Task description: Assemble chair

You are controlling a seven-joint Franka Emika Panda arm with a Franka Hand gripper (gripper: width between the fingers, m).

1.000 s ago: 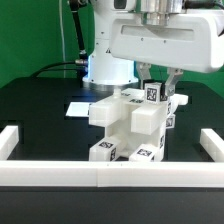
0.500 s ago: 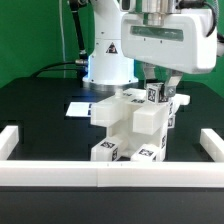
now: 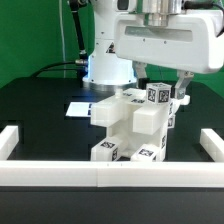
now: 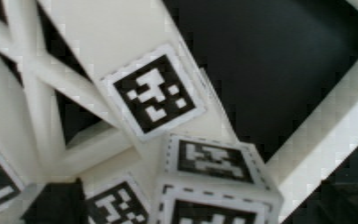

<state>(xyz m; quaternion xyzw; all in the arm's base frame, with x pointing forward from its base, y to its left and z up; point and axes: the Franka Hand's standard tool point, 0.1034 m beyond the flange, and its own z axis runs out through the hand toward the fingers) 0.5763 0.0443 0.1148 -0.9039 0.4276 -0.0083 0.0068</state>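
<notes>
The chair (image 3: 133, 125), a chunky stack of white blocks and bars with small black-and-white tags (image 3: 156, 95), stands part-built near the middle of the black surface (image 3: 45, 125), just behind the near rail. Its tallest part rises on the exterior view's right side, with a tagged block at the top; lower blocks step out toward the left and the near edge. The hand (image 3: 165, 90) hangs right over that top block with its two grey fingers (image 3: 184, 90) spread wide, one on either side of it, and a gap shows between the block and the right-hand finger, so it grips nothing. In the wrist view, white bars with tags (image 4: 156, 90) cross the picture very close and slightly blurred. Behind the chair to the left the marker board (image 3: 80, 107) lies flat. White rails (image 3: 60, 173) border the surface at the near side, left and right. The arm's base (image 3: 105, 65) stands at the far side.
</notes>
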